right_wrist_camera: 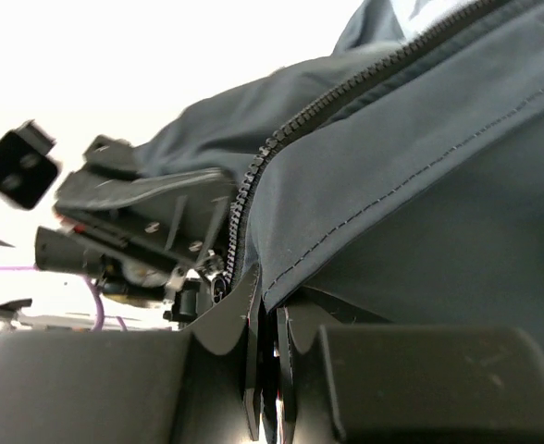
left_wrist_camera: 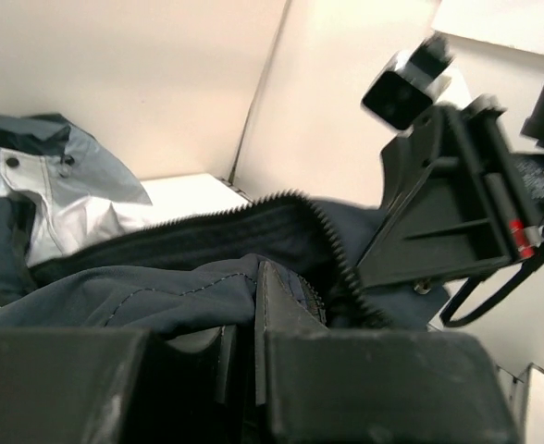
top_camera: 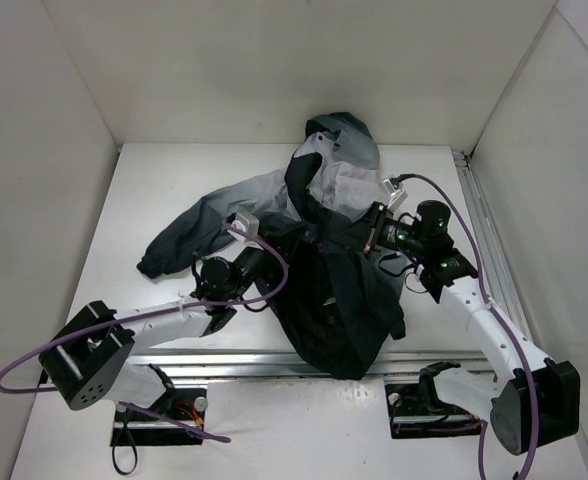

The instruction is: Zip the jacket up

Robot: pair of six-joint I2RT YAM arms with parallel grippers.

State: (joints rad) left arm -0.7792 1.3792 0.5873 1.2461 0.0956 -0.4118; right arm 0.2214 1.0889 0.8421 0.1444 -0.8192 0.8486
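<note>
Three views show one jacket lying crumpled on the white desk. Its hood points toward the far wall, one sleeve trails left, and its dark hem reaches toward the near edge. Only the overhead view gives this whole layout, with the left hand and right hand meeting the garment from either side near its middle.

The left wrist view alone shows a light grey collar panel with round snap studs. It also shows the open zipper arching as a row of dark teeth toward the right hand opposite. There the left hand is pressed together on a fold of dark blue-grey fabric.

The right wrist view shows the right hand pinching the jacket's stitched front edge just beside the zipper teeth, with the left hand close behind. The fabric is thin, smooth and matte; the hands are black and angular.
</note>
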